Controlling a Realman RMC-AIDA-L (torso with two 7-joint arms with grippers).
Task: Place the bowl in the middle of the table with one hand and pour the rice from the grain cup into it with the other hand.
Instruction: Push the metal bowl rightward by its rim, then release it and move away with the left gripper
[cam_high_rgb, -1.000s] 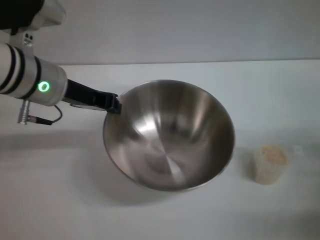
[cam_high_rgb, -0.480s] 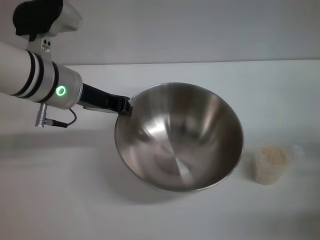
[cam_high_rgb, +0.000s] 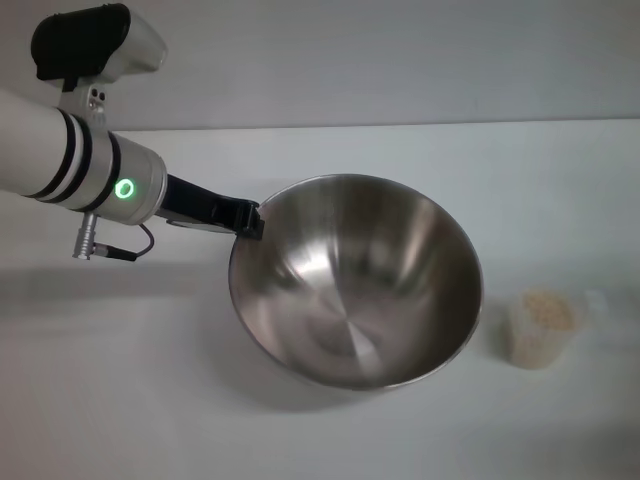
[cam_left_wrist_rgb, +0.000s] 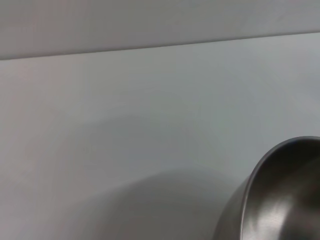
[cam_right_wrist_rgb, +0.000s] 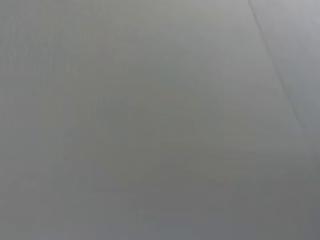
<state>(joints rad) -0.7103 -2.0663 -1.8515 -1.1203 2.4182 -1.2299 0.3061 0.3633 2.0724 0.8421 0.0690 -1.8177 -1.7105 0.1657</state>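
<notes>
The bowl is sitting near the middle of the table, tilted so that its open mouth is facing up and somewhat toward the near side. Its left rim is being pinched by the left gripper, whose dark fingers are clamped narrowly onto the metal edge. The bowl's inside is showing only bare brushed steel.

To the right of the bowl, apart from it by a narrow strip of bare table, the grain cup is standing upright. The rice is filling it close to the brim. The cup is sitting toward the right edge of the head view, with only a little table showing beyond it on that side.

Wide white surface is lying open far of the bowl, running up to the table's far edge, where a pale wall is rising. More bare table is stretching along the near side and on the left under the arm.

The left arm is reaching in from the far left, its white forearm slanting down toward the bowl's rim, a green ring light glowing on the wrist and a thin cable looping beneath it.

In the left wrist view, a curved part of the bowl is showing above its shadow on the table.

The right gripper is not appearing anywhere; its wrist camera is showing only a plain grey surface.
</notes>
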